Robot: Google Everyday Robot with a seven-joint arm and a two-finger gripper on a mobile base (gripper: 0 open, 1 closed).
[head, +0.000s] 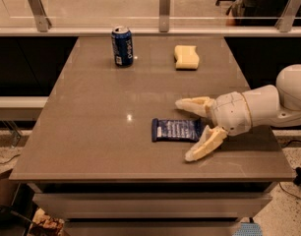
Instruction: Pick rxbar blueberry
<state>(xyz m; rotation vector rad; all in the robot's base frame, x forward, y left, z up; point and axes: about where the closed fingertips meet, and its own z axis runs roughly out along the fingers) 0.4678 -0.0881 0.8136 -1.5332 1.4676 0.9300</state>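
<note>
The rxbar blueberry [176, 130] is a flat dark-blue wrapped bar with pale print, lying on the brown table [91, 132] near its front right. My gripper [187, 130] comes in from the right on a white arm. Its two cream fingers are spread wide open, one above the bar's right end and one below it, so the bar's right end sits between them. The gripper holds nothing.
An upright blue soda can [122, 45] stands at the back left of the table. A pale yellow sponge block [186, 57] lies at the back, right of centre. A glass railing with metal posts [164, 1] runs behind the table.
</note>
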